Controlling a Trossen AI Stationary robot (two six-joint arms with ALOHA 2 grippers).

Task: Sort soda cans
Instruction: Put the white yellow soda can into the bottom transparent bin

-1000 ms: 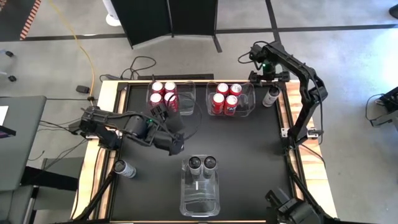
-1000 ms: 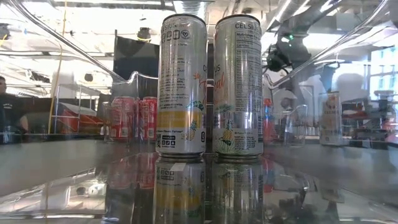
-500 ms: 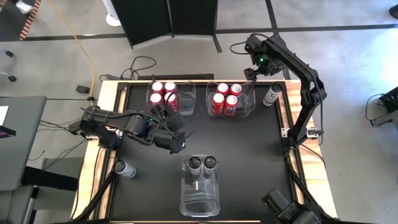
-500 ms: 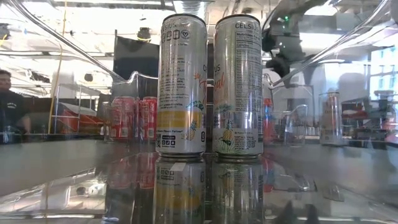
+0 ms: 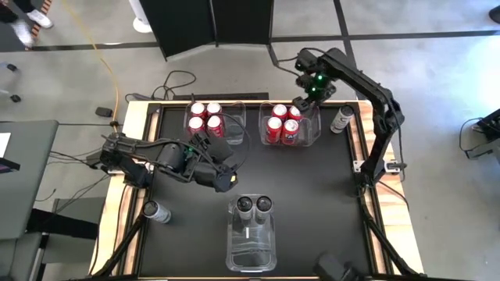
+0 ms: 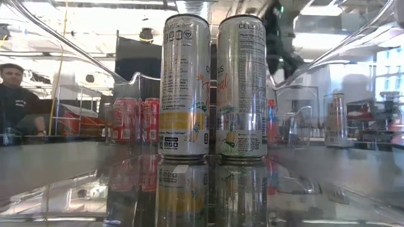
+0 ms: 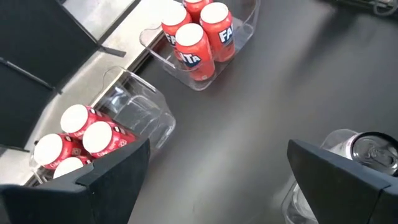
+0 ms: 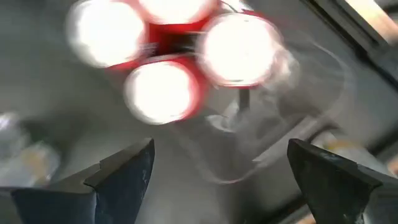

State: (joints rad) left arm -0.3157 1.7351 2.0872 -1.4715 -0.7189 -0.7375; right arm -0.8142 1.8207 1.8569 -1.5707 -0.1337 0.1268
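Four red soda cans (image 5: 205, 119) stand in the left far bin and four more red cans (image 5: 283, 125) in the right far bin. Two grey cans (image 5: 254, 205) stand in the near bin, filling the low view as tall cans (image 6: 184, 85). One grey can (image 5: 156, 211) stands on the table's near left, another grey can (image 5: 340, 119) at the far right edge. My left gripper (image 5: 226, 179) hovers open mid-table, left of the near bin. My right gripper (image 5: 305, 97) hangs open above the right far bin's red cans (image 8: 161, 90).
Three clear plastic bins: left far bin (image 5: 234, 109), right far bin (image 5: 316, 129), near bin (image 5: 251, 246) with its near half unfilled. The black mat between the bins is bare. Wooden rails edge the table. A person stands beyond the table at the left (image 6: 16, 94).
My right gripper has swung from above the lone grey can at the far right edge toward the table's left, ending over the right far bin of red cans. It stays open. No can has moved.
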